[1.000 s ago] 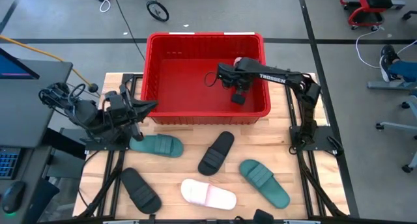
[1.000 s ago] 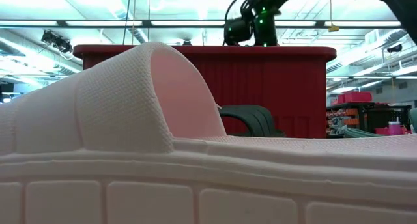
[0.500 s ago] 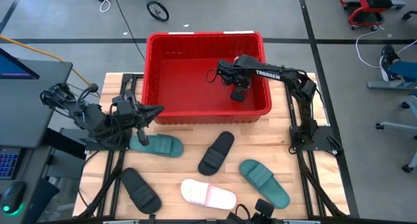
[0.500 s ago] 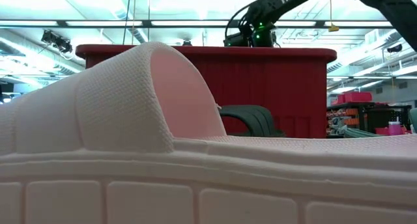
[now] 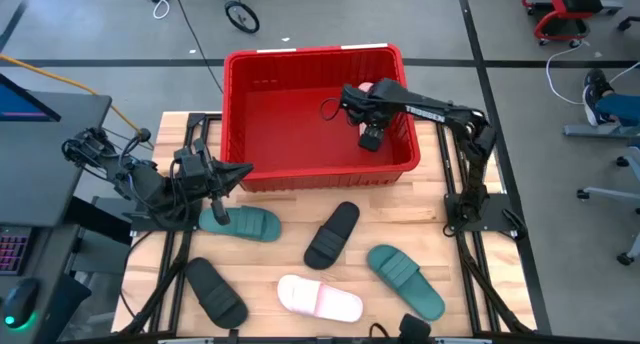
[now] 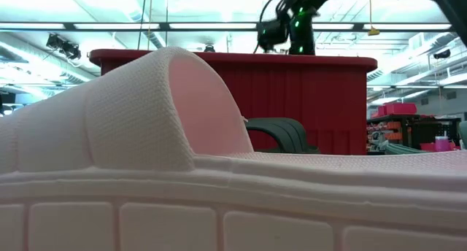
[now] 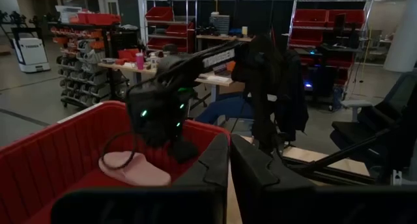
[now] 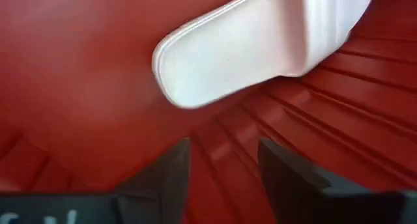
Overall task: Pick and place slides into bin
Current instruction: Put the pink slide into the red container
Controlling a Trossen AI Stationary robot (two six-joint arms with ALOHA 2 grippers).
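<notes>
Currently, the main hazard is judged to be collision: the right gripper (image 5: 368, 136) is located inside the bin (image 5: 240, 134), in the upper centre of the high view, and its fingers could catch the ribbed wall or rim as the arm is raised. A second hazard is that the pale pink slide (image 8: 260, 48) lying in the bin could be snagged and dragged out. The right gripper's fingers (image 8: 163, 178) are seen parted in the right wrist view, with nothing between them; the slide lies released just beyond them on the red floor. The left gripper (image 5: 235, 172) waits at the left of the high view, beside the bin wall and above a dark green slide (image 5: 242, 222), fingers nearly closed and empty. Five slides remain on the table (image 5: 470, 274)
</notes>
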